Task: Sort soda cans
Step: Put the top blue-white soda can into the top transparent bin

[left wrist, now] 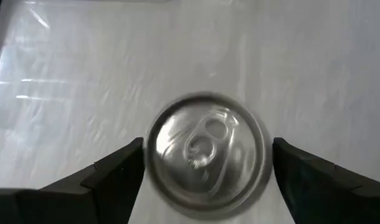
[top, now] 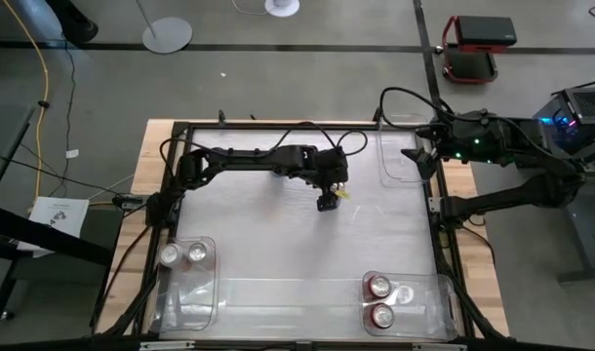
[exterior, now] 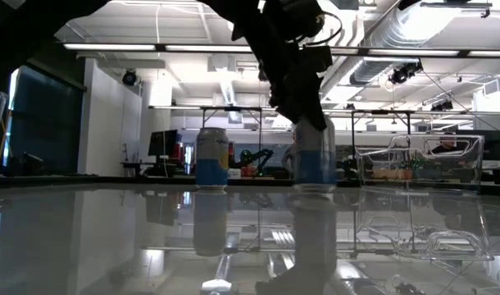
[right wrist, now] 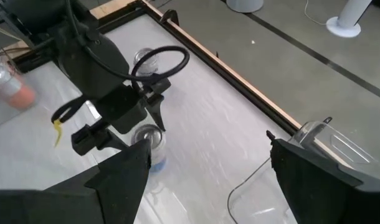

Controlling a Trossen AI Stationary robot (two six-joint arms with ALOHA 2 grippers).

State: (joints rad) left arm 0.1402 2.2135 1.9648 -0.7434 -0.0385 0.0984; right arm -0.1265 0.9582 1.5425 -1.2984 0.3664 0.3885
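My left gripper (top: pixel 328 200) (left wrist: pixel 209 143) stands open at the middle of the table, pointing steeply down over an upright soda can (left wrist: pixel 205 155) (exterior: pixel 315 160). This can has a silver top and a pale body with a blue band. One finger stands on either side of its top, and I see no touch. A second can of the same kind (exterior: pixel 211 158) (right wrist: pixel 143 62) stands upright nearby, under the left arm. My right gripper (top: pixel 417 161) (right wrist: pixel 209 155) waits open and empty, high over the far right corner.
A clear bin at the near left (top: pixel 212 292) holds two silver cans (top: pixel 182 254). A clear bin at the near right (top: pixel 439 302) holds two red cans (top: pixel 381 300). Another clear bin (top: pixel 395 171) stands at the far right, below my right gripper. A dark frame (top: pixel 278 125) rims the table.
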